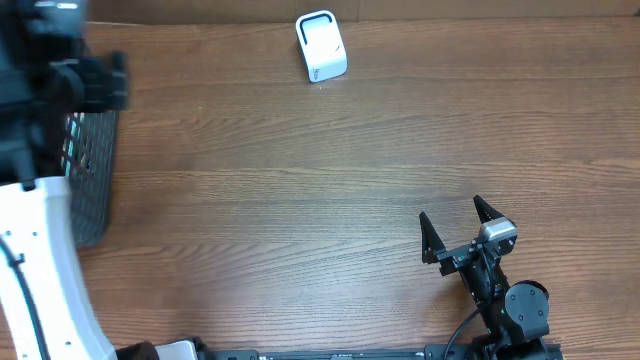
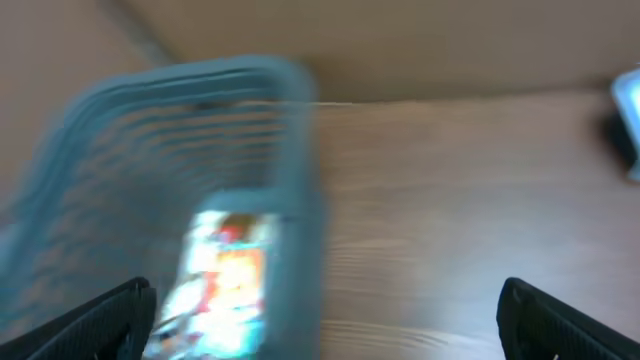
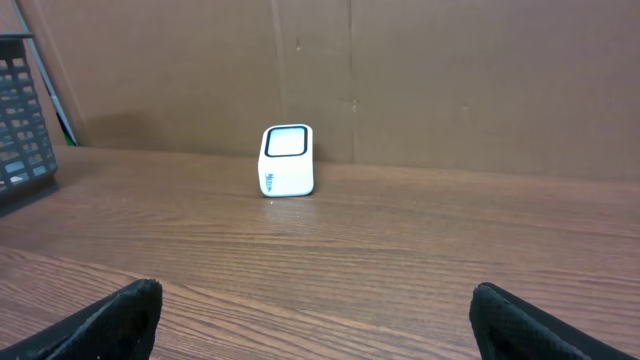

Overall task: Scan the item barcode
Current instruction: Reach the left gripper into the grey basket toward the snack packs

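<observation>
Right gripper (image 1: 450, 207): near right of the table (image 1: 300, 180), jaws wide, nothing between them. It sits low over the wood and faces the far edge. Its wrist view has both fingers (image 3: 120, 320) at the bottom corners with only bare table between.

Left gripper (image 2: 325, 290): jaws wide, nothing gripped. It hangs over the basket (image 1: 92, 170) at the left edge. From overhead that end of the arm is a dark blur, so the fingers can't be made out there. In the left wrist view both fingers (image 2: 100, 320) are spread, one on each side of the basket's right wall (image 2: 290, 90).

Item (image 2: 225, 275): a colourful pack lying inside the basket, near that right wall. The frame is blurred, so the print is unreadable and I can't tell where the barcode is. The item is barely visible from overhead, where the arm covers much of the basket.

Scanner (image 1: 321, 46): a small white box with a dark-framed window, far centre of the table, just in front of the cardboard backdrop (image 3: 450, 80). It stands upright with the window facing the right gripper (image 3: 287, 160). It is well apart from both the basket and the grippers.

The basket's grid wall also shows at the left edge of the right wrist view (image 3: 22, 110).
</observation>
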`<state>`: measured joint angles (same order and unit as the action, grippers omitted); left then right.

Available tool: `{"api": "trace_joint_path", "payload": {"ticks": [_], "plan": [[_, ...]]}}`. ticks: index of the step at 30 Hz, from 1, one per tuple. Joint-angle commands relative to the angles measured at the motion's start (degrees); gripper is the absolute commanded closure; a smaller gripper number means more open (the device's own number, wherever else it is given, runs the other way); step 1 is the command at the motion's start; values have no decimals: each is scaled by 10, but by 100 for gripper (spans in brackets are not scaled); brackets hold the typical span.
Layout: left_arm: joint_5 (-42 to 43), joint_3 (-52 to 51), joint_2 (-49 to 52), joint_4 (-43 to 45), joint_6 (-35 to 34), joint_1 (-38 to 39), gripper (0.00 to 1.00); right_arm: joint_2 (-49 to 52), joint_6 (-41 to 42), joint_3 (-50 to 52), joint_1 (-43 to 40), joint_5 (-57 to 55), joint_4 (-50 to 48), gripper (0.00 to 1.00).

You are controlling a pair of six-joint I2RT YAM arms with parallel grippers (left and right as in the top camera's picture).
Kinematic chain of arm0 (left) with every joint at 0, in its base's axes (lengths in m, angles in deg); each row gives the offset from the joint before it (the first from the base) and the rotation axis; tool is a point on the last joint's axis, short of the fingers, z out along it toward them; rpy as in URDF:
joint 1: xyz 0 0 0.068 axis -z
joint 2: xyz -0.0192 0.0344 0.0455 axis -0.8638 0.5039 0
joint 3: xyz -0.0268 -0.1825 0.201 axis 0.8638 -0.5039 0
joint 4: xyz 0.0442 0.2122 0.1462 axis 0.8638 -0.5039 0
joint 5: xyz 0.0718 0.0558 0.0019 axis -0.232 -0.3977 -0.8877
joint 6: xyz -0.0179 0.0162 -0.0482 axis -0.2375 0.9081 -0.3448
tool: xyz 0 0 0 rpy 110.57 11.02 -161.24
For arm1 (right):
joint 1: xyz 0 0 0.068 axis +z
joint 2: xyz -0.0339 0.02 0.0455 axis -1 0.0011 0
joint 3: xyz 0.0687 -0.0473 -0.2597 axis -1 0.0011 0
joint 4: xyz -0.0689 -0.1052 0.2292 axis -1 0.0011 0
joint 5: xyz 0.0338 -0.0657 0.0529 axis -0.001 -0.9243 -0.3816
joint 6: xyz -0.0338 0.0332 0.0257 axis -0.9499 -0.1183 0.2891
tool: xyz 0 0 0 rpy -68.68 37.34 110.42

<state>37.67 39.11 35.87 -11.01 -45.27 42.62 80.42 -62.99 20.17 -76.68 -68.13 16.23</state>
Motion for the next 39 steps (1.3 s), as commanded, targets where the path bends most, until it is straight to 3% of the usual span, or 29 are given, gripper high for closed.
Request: {"api": "trace_joint_path", "payload": {"ticks": [1,6,14,34,39], "plan": [[-10,12,16,8,12,-74,0,-5,2,6,2,1,-2,0],[60,12,62,1,12,-168,0,-5,2,6,2,1,-2,0],[116,12,130,2,47,-243,1,-5,2,6,2,1,-2,0],[243,12,316,-30,204,-249,0,-5,2,6,2,1,-2,0],[244,12,343,-28,207,-245,0,-5,2,6,2,1,-2,0]]}}
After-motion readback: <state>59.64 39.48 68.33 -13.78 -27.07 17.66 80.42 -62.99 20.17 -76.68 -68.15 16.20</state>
